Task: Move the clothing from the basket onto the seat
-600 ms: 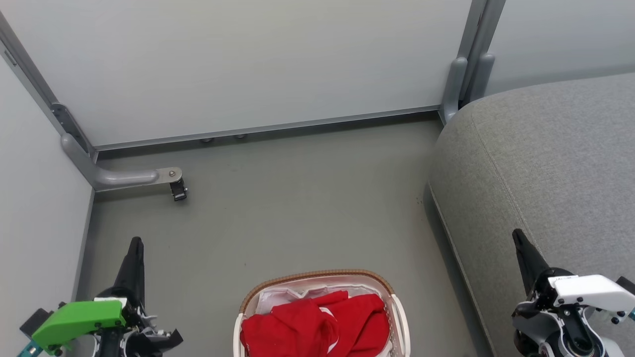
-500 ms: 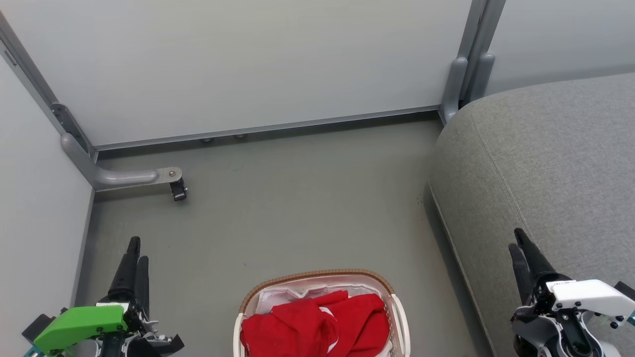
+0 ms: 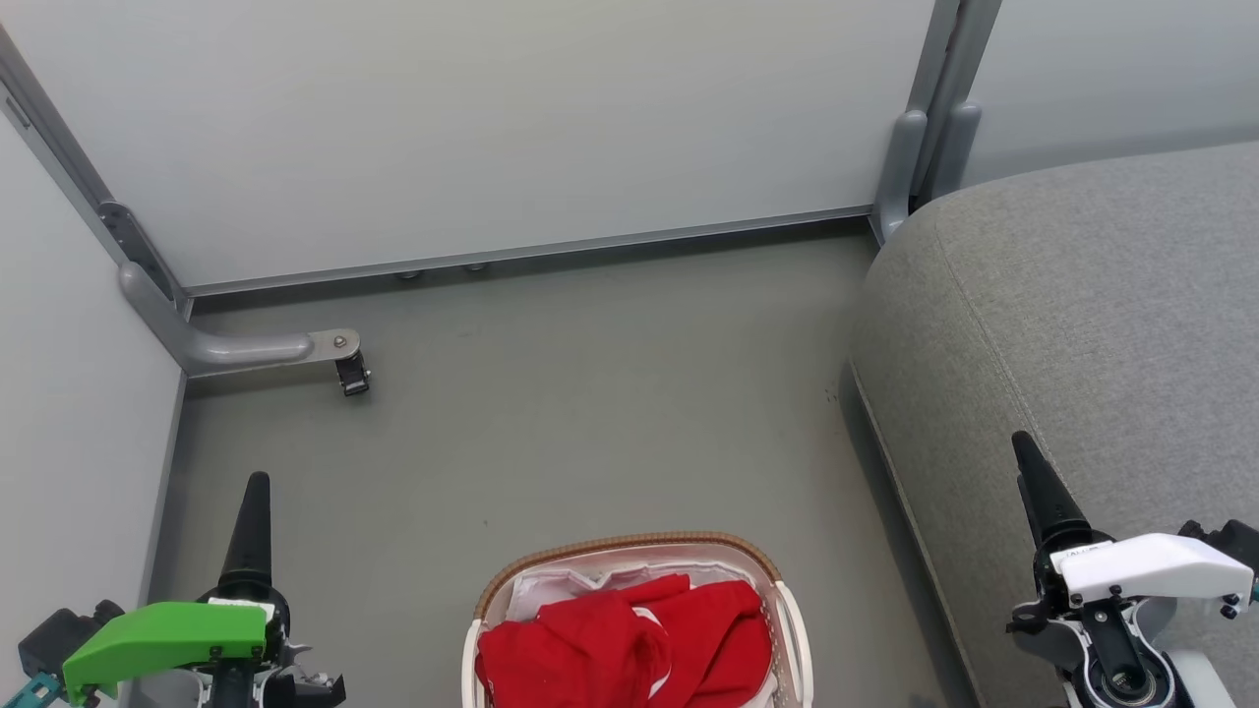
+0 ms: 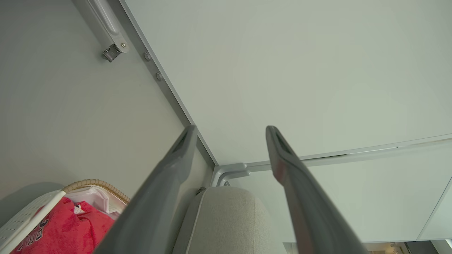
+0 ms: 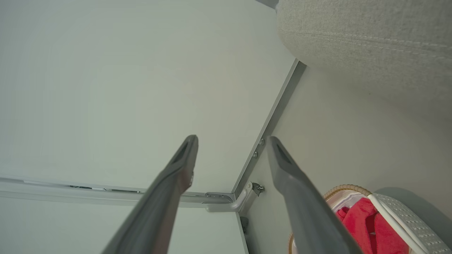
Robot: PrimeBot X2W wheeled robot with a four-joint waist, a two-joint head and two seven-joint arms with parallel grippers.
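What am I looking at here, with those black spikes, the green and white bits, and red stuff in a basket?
This is a wheeled robot with two arms. The wide picture comes from a camera on its head, looking down. The black spikes are its two-fingered pincers: the left pincer above the green cover, the right pincer above the white cover. The other two pictures come from a camera on each wrist, looking along the fingers. Both pincers are open and hold nothing. On the grey floor stands a white basket with red clothing inside. The grey seat is on the robot's right.
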